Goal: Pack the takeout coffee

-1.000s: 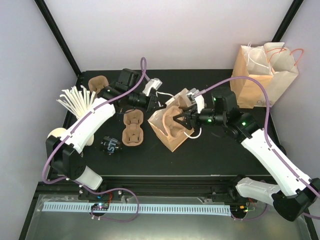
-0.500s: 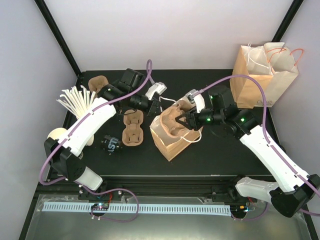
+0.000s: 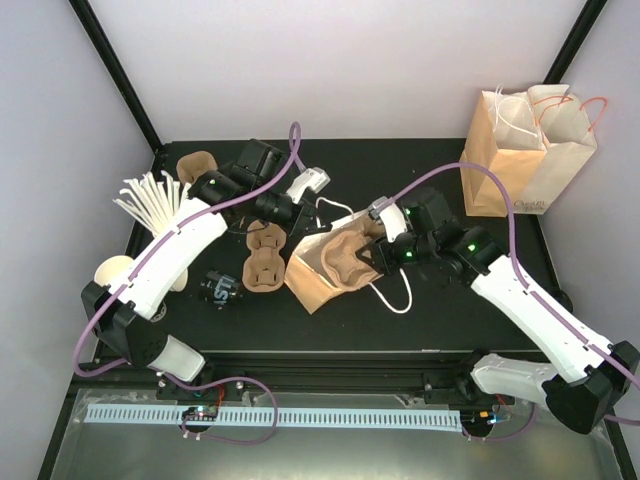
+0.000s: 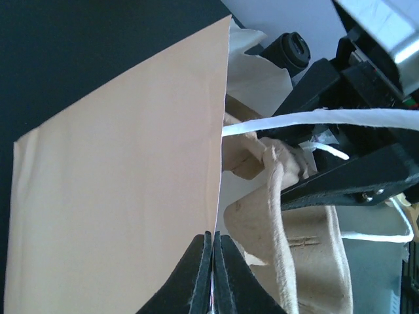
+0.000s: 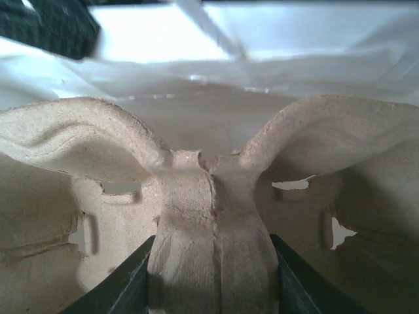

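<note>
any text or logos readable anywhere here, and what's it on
"ST": seemingly, white letters on the black band of the takeout coffee; the rest is hidden.
Small print low on the far paper bag: too small to read.
Wrist views: none.

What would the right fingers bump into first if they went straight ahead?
The right fingers grip the carrier by its ridge. Straight ahead is the bag, its inner wall, so the carrier would likely hit that first; depth is unclear.

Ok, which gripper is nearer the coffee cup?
Left. The left gripper, pinching the bag, is behind and right of the coffee cup; the right gripper, holding a carrier in the bag, is farther right.
</note>
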Available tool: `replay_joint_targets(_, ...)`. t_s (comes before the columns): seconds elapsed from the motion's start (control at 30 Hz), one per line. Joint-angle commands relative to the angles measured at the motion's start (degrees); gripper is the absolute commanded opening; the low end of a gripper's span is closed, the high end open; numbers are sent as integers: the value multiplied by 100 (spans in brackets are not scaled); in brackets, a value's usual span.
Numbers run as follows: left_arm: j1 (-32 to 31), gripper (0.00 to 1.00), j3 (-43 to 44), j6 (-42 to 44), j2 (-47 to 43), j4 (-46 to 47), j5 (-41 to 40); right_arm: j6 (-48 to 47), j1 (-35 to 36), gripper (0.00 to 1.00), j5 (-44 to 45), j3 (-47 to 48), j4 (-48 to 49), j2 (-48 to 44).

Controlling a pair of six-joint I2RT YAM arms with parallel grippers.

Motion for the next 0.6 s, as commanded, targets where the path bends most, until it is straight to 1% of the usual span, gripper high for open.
replay_joint_targets(0.0, -30, 5, 305, -10, -84, -216, -47, -161, 269, 40, 886, -57, -322, 19)
replay_joint_targets(0.33, -24, 5, 308, -243, -72, -135, -13, -213, 1077, 40, 2343, 16, -379, 314)
replay_joint_targets(0.43, -29, 5, 287, -269, -30, -123, 4, -162, 1188, 40, 2487, -68, -293, 422)
replay_joint_targets(0.57, -27, 5, 255, -340, 7, -85, 92, -74, 1237, 40, 2608, -211, -24, 334)
